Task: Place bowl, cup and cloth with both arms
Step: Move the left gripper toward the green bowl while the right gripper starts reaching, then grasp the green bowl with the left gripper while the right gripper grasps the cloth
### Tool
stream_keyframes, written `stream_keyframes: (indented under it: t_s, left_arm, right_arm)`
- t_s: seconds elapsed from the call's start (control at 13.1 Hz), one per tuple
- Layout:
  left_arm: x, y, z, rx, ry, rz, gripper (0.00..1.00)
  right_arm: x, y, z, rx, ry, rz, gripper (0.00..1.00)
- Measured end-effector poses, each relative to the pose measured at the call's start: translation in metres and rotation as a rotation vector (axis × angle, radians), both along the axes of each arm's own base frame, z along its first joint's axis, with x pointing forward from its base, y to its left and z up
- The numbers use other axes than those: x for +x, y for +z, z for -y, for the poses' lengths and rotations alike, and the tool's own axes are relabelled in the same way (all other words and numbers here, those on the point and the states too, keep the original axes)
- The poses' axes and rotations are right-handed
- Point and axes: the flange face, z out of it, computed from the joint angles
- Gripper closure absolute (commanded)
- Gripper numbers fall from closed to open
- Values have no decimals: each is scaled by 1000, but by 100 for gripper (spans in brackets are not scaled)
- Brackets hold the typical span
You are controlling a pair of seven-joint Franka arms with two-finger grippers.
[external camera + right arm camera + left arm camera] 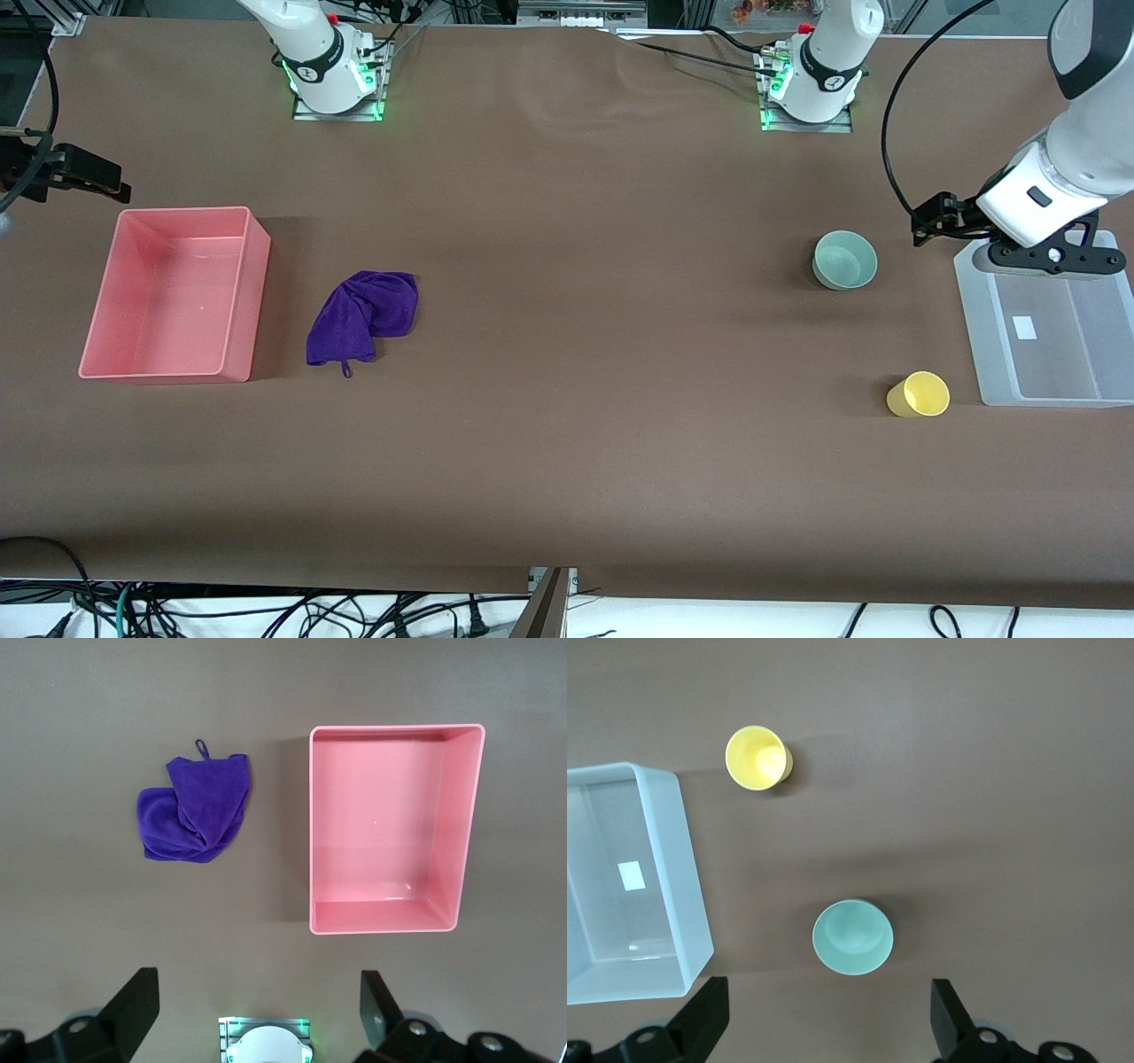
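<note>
Nothing grasped yet. Left gripper (1054,257) hangs over clear bin (1045,390), jaws wide, empty; bowl (845,260) beside bin, likely first pick. Right gripper (257,1010) jaws wide; cloth (363,316) beside pink bin (106,310).

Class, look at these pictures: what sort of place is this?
Probably a robotics lab: two arms bolted to a brown-covered table, loose cables along its edge, and sorting props such as a pink bin and clear bin.

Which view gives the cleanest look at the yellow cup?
The left wrist view: the cup shows straight down its open mouth, beside the clear bin. The front view shows it smaller and at a slant, nearer the camera than the bowl. The right wrist view does not show it.
</note>
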Motion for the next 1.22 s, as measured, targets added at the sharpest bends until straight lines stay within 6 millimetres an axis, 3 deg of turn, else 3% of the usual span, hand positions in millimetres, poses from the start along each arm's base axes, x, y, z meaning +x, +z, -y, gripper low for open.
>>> stream_keyframes:
  t_s: [0.15,0.31,0.46,0.61,0.84,1.07,1.15,1.22]
  left_arm:
    - [-5,-27,-9,-3,-17,-60,0]
    - [-11,-67,-16,-13,-62,-121,0]
    - [-18,-117,-34,-30,-104,-128,0]
    - [-33,-171,-54,-46,-131,-115,1]
    - [-63,-234,-59,-58,-149,-112,6]
    - [-78,-282,-59,-75,-210,-109,28]
    - [-79,-298,-62,-83,-227,-113,44]
    - [-81,-314,-66,-92,-242,-121,53]
  right_arm:
    - [0,0,0,0,0,0,0]
    - [0,0,0,0,0,-1,0]
    - [4,-8,-1,1,1,-15,0]
    - [13,-29,-1,2,3,-51,0]
    - [37,-90,-7,11,14,-136,0]
    - [67,-180,-22,41,30,-201,0]
    - [74,-210,-34,41,42,-206,0]
    - [77,-237,-50,34,42,-199,0]
